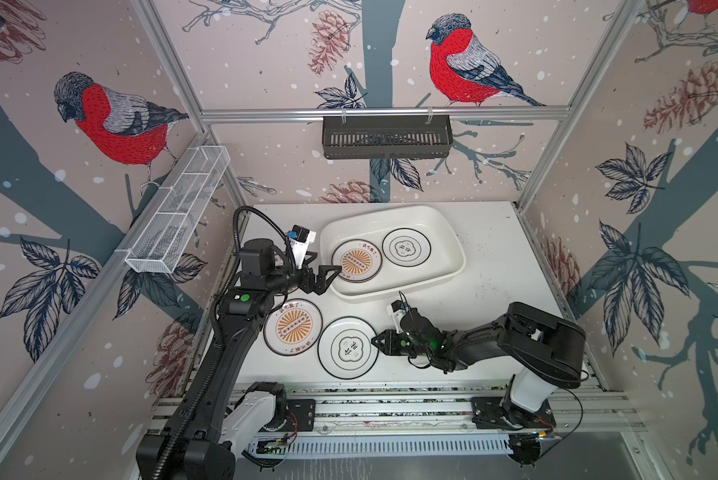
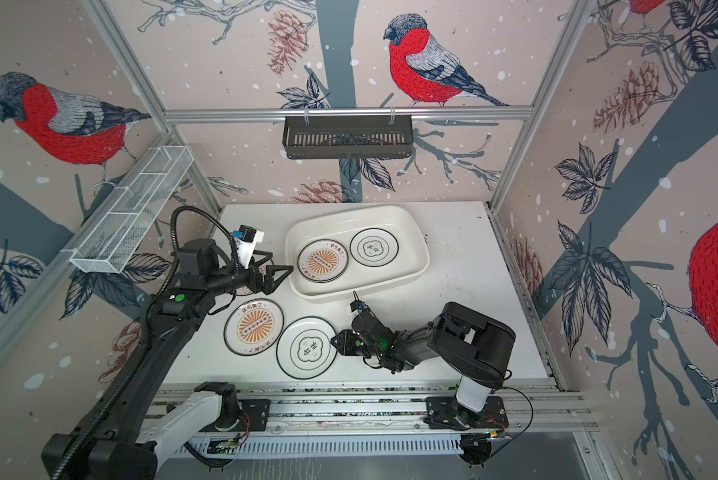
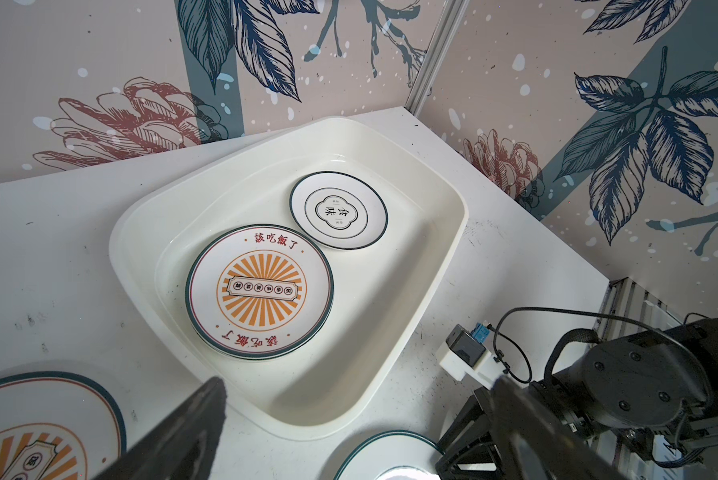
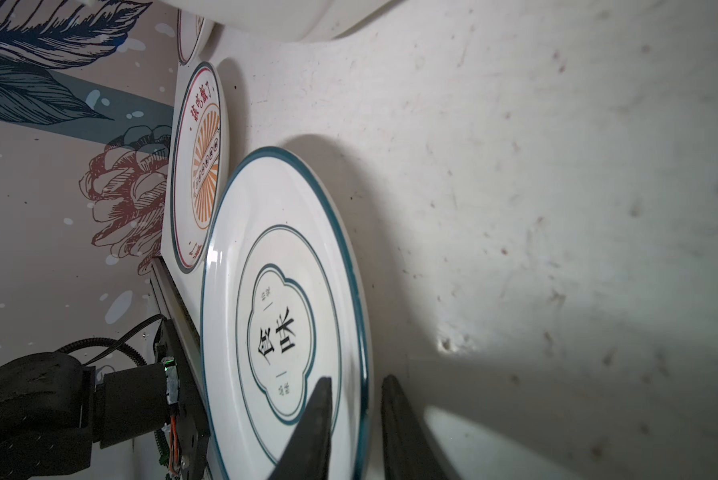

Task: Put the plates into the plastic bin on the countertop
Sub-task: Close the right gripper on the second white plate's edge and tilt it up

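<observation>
**Top views.** A large, shallow, cream-white rectangular plastic bin sits on the far half of the flat white speckled surface. Two small round white plates with thin dark rims lie side by side inside the bin: an orange-sunburst plate and a black-quatrefoil plate. Two more lie flat on the surface outside the bin, on its camera-near side: a second sunburst plate and, just beside it, a second quatrefoil plate. The left gripper hovers at the bin's end nearest the left arm, jaws spread wide and holding nothing. The right gripper sits low at the edge of the second quatrefoil plate, apart from the bin.

**Left wrist view.** The bin fills the middle. Its orange-sunburst plate and black-quatrefoil plate lie edge to edge. Another rim shows beneath the orange-sunburst plate. The left gripper's blurred dark fingers stand far apart, gripping nothing.

**Right wrist view.** The second quatrefoil plate lies flat on the surface. The right gripper's fingers stand close together with the plate's rim between them, one over its face and one outside it. A sliver of gap shows, so the rim is not clamped. Beyond it lie the second sunburst plate and the bin's corner.
</observation>
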`<state>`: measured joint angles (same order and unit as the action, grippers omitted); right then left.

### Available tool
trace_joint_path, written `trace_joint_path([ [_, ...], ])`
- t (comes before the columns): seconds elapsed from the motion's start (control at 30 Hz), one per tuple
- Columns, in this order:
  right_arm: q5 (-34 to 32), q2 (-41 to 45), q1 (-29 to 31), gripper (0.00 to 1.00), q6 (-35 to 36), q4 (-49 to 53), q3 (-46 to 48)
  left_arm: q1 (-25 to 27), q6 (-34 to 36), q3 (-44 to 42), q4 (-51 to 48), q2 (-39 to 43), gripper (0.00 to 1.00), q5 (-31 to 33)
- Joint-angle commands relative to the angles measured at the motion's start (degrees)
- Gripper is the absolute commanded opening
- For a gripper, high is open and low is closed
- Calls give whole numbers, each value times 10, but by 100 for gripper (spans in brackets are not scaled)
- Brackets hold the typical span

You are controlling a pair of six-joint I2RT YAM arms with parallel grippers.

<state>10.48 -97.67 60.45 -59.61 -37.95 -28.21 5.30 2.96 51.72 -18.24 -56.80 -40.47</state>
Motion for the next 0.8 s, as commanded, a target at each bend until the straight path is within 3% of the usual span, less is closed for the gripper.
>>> trace_joint_path([
  [0.0,-30,-7,2,24,13,94,-2,-1,-2,-3,25,4,98,-15],
  [0.77,-27,21,-1,4,2,49,31,-1,-2,-2,23,11,98,-14],
])
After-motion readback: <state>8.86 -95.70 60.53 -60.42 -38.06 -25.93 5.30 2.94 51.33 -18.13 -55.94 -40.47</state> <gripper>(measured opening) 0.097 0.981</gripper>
